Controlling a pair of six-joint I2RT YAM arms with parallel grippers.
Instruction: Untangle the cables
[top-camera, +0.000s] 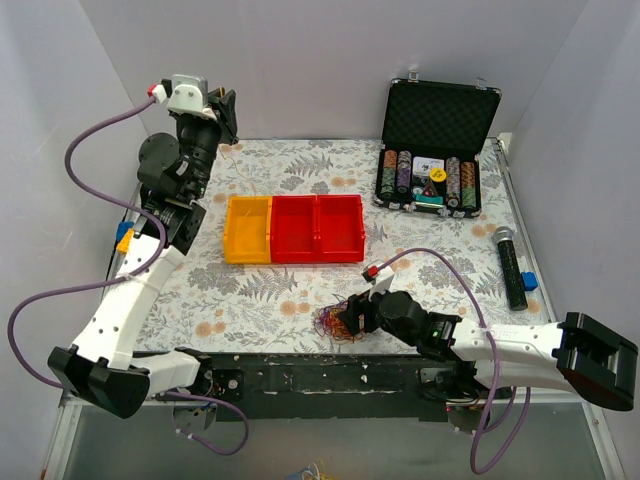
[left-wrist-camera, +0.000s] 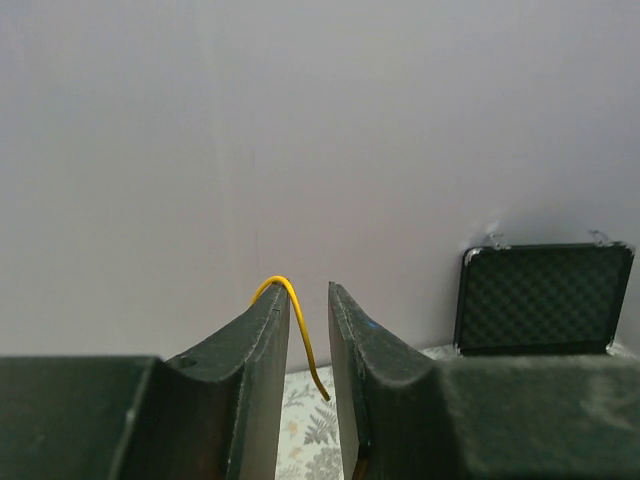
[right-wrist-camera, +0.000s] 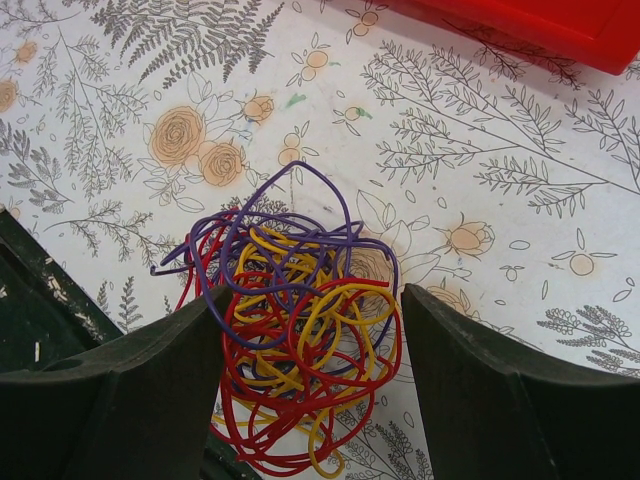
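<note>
The cables are a small tangle (right-wrist-camera: 300, 340) of thin red, yellow and purple wires on the floral cloth near the table's front edge (top-camera: 338, 323). My right gripper (right-wrist-camera: 312, 295) is open, with one finger on each side of the tangle, low over the cloth (top-camera: 352, 318). My left gripper (top-camera: 228, 112) is raised high at the back left. Its jaws (left-wrist-camera: 309, 290) stand a narrow gap apart. A single yellow strand (left-wrist-camera: 301, 335) lies hooked over the left fingertip and hangs down between the fingers, not pinched.
A yellow bin (top-camera: 247, 229) and two red bins (top-camera: 317, 228) stand mid-table. An open black case (top-camera: 438, 118) with poker chips is at the back right. A microphone (top-camera: 512, 266) and a small blue object (top-camera: 528, 282) lie at the right.
</note>
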